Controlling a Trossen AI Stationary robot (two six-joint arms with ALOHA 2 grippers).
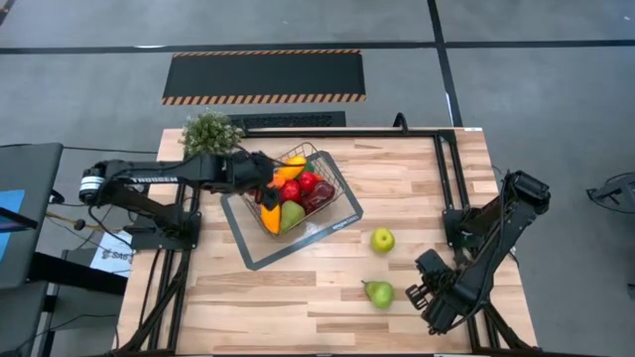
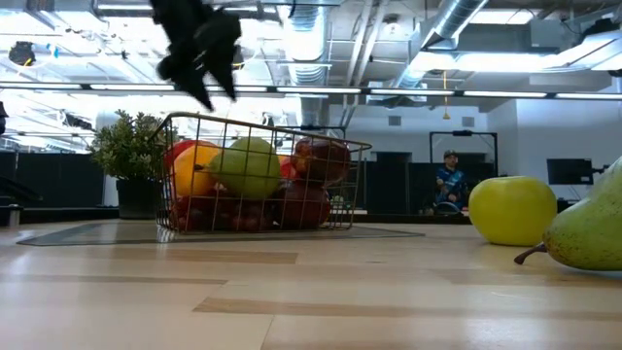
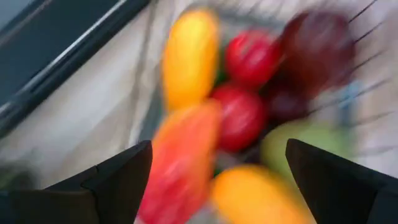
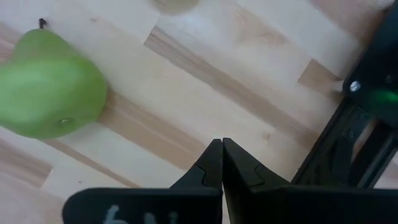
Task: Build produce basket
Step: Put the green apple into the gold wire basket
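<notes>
The wire-mesh basket (image 1: pixel 342 190) stands on its grey tray (image 1: pixel 260 254) at the table's middle left. It holds red, yellow, orange, dark red and green pieces (image 1: pixel 295 193). My left gripper (image 1: pixel 264 180) hovers open above the basket's left side and holds nothing; in its wrist view (image 3: pixel 217 155) the blurred produce lies below its fingers. A yellow-green apple (image 1: pixel 383 239) and a green pear (image 1: pixel 378 293) lie on the bare table to the basket's right. My right gripper (image 1: pixel 422 290) is shut, just right of the pear (image 4: pixel 46 87), and touches nothing.
A bushy potted plant (image 1: pixel 210 132) stands at the far left corner, close behind the left arm. Black frame rails (image 1: pixel 448 178) run along the table's right and far sides. Bare wood lies between the basket and the near edge. A person (image 2: pixel 449 180) shows far off in the room.
</notes>
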